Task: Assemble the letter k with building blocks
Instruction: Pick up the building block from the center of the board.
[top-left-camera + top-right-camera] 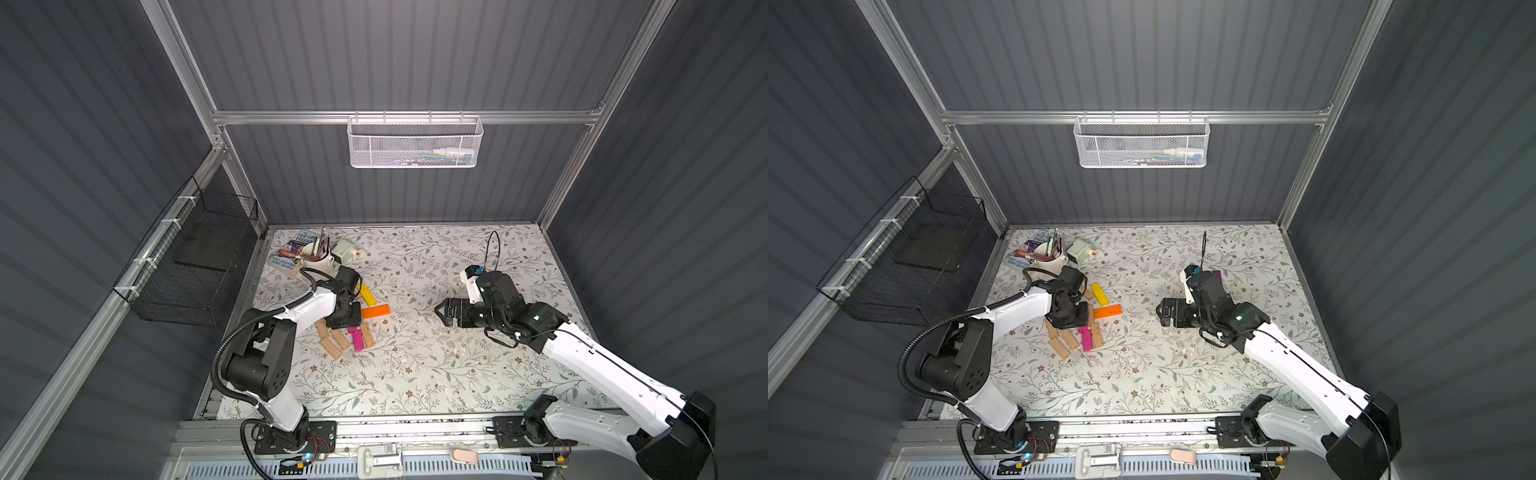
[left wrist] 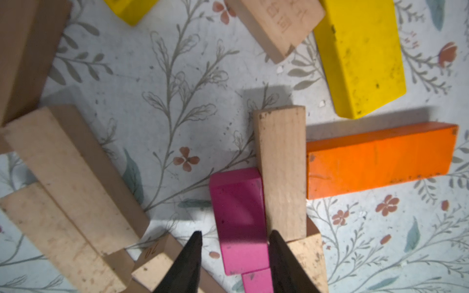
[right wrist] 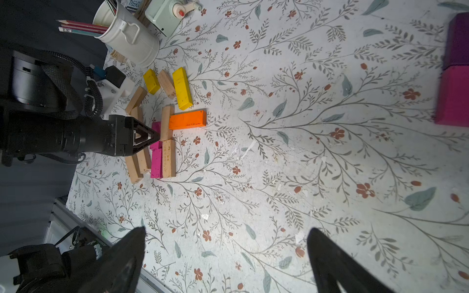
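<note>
One orange plank (image 2: 378, 162), scuffed paint | tan plank (image 2: 280, 172), bare grainy wood

Both top views look down over my whole tabletop (image 1: 415, 365); wrist views, lower, share the orange block (image 2: 375, 162)

The right wrist view's edge cuts off a purple block (image 3: 458, 38) and a pink block (image 3: 454, 97).

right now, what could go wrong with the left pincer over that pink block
The left pincer straddles the pink block, and a tan block lies tight against it: closing could shove that one and the orange block beside it. The pink block looks tilted, so it might slip.
</note>
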Controlling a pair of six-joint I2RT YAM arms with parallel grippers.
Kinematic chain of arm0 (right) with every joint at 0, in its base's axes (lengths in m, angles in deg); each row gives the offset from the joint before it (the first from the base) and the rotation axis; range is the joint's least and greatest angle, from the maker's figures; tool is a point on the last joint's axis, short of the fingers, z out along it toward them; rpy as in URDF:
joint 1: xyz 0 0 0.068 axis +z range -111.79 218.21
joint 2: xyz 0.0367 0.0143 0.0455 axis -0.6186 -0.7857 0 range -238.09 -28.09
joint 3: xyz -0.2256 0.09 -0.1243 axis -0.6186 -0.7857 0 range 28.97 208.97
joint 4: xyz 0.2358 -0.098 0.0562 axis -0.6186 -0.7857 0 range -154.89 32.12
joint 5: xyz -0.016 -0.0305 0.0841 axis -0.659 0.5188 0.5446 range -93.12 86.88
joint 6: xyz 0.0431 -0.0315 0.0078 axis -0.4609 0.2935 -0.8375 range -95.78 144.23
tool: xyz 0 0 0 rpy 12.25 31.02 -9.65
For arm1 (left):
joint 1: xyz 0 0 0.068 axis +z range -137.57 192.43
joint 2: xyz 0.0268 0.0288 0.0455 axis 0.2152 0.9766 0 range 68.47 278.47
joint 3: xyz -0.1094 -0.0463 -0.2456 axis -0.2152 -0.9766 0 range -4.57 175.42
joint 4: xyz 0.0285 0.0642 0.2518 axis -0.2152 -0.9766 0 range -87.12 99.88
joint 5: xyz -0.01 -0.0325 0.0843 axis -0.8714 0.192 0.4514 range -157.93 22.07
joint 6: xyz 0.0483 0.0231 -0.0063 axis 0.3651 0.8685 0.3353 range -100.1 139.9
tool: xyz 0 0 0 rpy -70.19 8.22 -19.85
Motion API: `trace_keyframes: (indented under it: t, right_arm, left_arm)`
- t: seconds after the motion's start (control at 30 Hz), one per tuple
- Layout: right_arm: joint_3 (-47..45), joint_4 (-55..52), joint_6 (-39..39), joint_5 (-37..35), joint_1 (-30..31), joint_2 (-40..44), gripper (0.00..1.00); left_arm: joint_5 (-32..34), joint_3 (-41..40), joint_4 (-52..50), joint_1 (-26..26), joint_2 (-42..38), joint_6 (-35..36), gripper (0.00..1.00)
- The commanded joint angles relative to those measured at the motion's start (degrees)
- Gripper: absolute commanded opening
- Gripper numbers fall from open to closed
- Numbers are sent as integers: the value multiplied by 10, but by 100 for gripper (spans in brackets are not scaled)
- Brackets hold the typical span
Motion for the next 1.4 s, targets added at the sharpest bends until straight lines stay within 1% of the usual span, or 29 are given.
trace_keyframes:
  t: [0.0, 0.07, 0.23, 0.37, 0.5, 0.67, 0.9, 1.0, 1.1, 1.2, 1.3, 1.37]
  right_arm:
    - [10, -1, -5, -5, 3, 5, 99]
    - [9, -3, -5, -6, 3, 8, 99]
    - [8, -7, -5, -10, 3, 16, 99]
    - [9, -8, -5, -13, 3, 16, 99]
    - [11, -5, -6, -10, 4, 12, 99]
    - [11, -4, -8, -7, 3, 10, 99]
    - [12, -4, -12, -14, 5, 7, 99]
    - [8, -2, -21, -46, 5, 16, 99]
    - [0, -1, -34, -93, 3, 33, 99]
    - [-12, -3, -52, -147, 2, 59, 99]
    - [-28, -9, -71, -188, -3, 86, 99]
    - [-37, -18, -83, -213, -6, 103, 99]
  left_arm:
    - [3, -7, -5, 0, 16, 14, 44]
    - [17, -7, -11, 0, 17, 11, 40]
    - [48, -8, -23, 0, 11, 2, 36]
    - [64, -13, -32, 0, 3, -4, 36]
    - [65, -21, -25, 0, -6, -3, 36]
    - [56, -23, -15, 0, 4, -1, 35]
    - [52, -12, -19, 0, -10, -8, 23]
    - [34, -1, -28, -7, -44, -20, 21]
    - [46, 27, -36, -60, -72, -46, 21]
    - [50, 66, -25, -128, -63, -86, 20]
    - [66, 119, -6, -204, -17, -112, 19]
    - [78, 161, 7, -243, 27, -120, 19]
